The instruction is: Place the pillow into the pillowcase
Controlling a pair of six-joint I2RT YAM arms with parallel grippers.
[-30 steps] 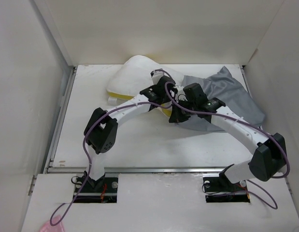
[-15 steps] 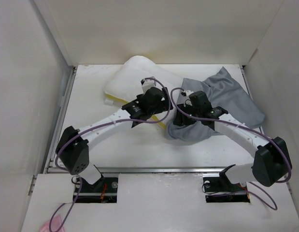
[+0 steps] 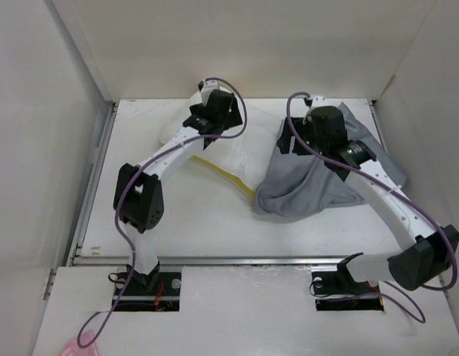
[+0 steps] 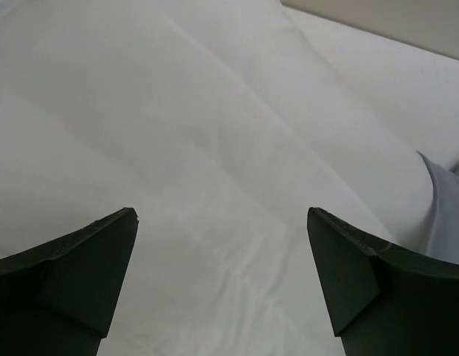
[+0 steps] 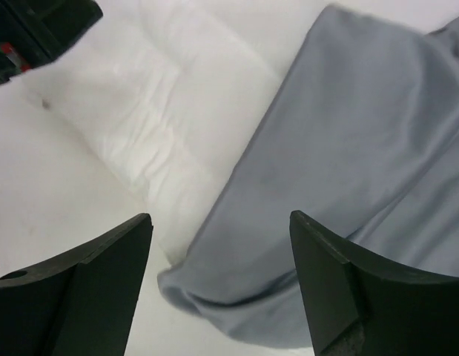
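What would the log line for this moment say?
left gripper: open, above pillow | right gripper: open, above pillowcase edge | pillow: mostly outside pillowcase

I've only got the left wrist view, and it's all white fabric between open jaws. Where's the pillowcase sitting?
Observer: The top view shows the pillowcase crumpled to the right of the pillow, their edges meeting.
Operator: Is the pillow inside yet?
Observer: No. Most of it lies bare, with its yellow edge strip showing along the near side.
Operator: What's the right arm doing?
Observer: The right gripper hangs open above where the two meet, holding nothing.
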